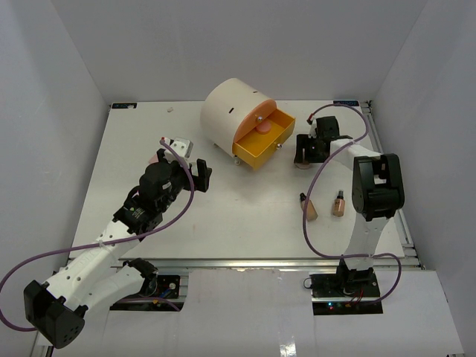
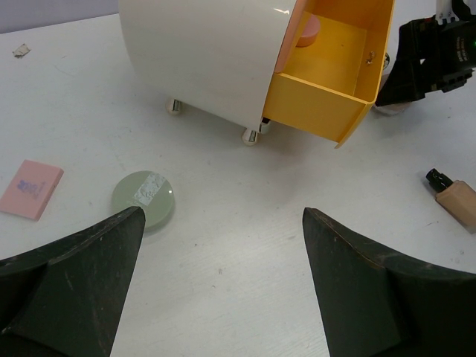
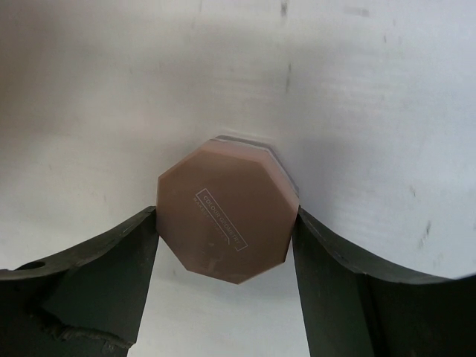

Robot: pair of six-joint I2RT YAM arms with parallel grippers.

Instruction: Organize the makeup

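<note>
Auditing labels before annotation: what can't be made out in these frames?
Top view: octagonal compact hidden under right gripper.
Right wrist view: firm grip on it unclear, contact faces hidden.
Left wrist view: bottle cut off by right edge; pink compact in drawer half hidden by box.
</note>
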